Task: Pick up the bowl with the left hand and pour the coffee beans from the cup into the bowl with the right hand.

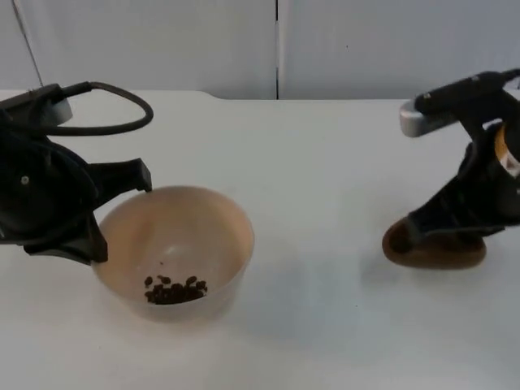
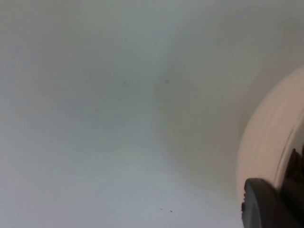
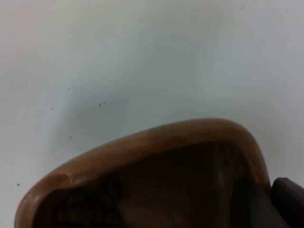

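bowl (image 1: 175, 244) (beans (image 1: 175, 290) inside) clamped by left gripper (image 1: 104, 218); right gripper (image 1: 439, 230) grips cup (image 1: 435, 248).

Left arm: coming in from the upper left of the top view, bending down toward the middle left.
Left gripper (image 1: 114, 215): sitting at middle left, its fingers closing on the bowl (image 1: 175, 248) rim.
Right arm: reaching in from the upper right.
Right gripper (image 1: 435, 227): sitting at middle right, clamping the brown cup (image 1: 435, 248).
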